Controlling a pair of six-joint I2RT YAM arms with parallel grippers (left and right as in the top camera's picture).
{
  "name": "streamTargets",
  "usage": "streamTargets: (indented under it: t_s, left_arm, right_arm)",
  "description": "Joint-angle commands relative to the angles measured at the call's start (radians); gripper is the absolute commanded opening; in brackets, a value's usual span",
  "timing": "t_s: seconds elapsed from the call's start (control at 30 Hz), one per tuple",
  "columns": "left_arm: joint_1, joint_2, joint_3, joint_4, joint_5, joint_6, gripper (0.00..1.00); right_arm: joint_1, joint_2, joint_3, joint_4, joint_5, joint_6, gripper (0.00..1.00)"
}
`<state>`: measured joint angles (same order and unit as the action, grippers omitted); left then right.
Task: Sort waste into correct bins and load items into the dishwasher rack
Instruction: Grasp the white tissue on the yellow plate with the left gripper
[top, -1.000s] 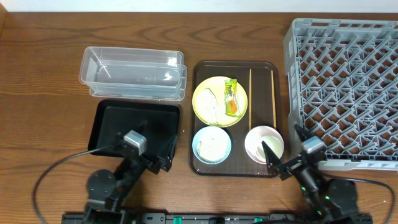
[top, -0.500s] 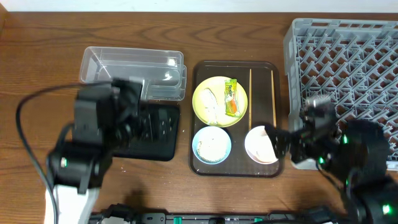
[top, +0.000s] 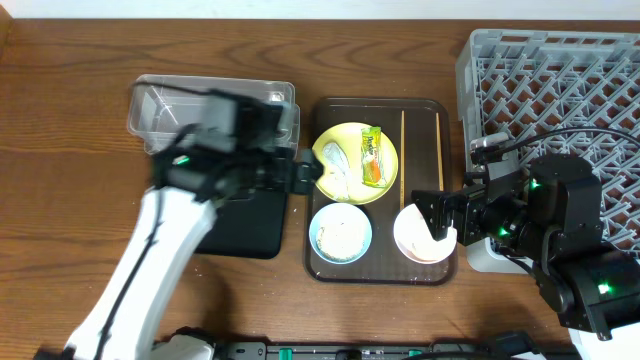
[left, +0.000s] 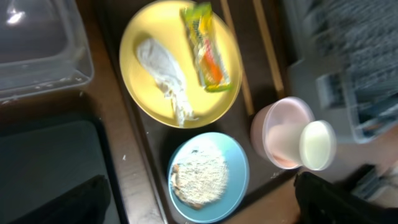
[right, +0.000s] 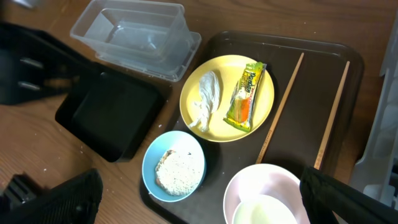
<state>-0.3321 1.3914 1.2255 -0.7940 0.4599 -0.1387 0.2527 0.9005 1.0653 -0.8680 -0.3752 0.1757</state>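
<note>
Found snack wrapper (top: 371, 157) on yellow plate (top: 350, 138), long axis front-to-back, just right of left pincer (top: 305, 172) (spread open, crumpled paper (top: 335, 165) between), so nearer it vs right pincer (top: 432, 215), also open, by pinkish bowl (top: 412, 240).
</note>
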Motion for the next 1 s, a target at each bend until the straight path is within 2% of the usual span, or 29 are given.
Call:
streamTargets:
  t_s: [0.0,0.13,0.37,0.57,0.73,0.8,0.97]
  left_arm:
    - [-0.095,0.097,0.015,0.034,-0.183,-0.018,0.93]
    - [-0.200,0.249,0.015,0.105,-0.381,-0.051,0.88]
    - [-0.250,0.435,0.015,0.256,-0.394,-0.063,0.83]
    - [-0.249,0.519,0.015,0.382,-0.405,-0.079,0.74]
    - [-0.249,0.560,0.015,0.473,-0.410,-0.096,0.61]
    - [-0.249,0.571,0.015,0.475,-0.410,-0.102,0.54]
    - [-0.249,0.602,0.015,0.462,-0.409,-0.111,0.42]
  right_arm:
    - [0.003,-0.006,0.016,-0.003,-0.018,0.014,0.99]
    - [0.003,-0.005,0.016,-0.011,-0.018,0.014,0.99]
    - [0.003,-0.005,0.016,-0.023,-0.018,0.014,0.99]
    - [0.003,-0.005,0.015,-0.041,-0.018,0.014,0.99]
    - [0.003,-0.005,0.015,-0.042,-0.018,0.014,0.99]
    - [0.003,-0.005,0.015,-0.042,-0.018,0.014,0.99]
    - [0.003,-0.005,0.015,-0.041,-0.018,0.014,0.99]
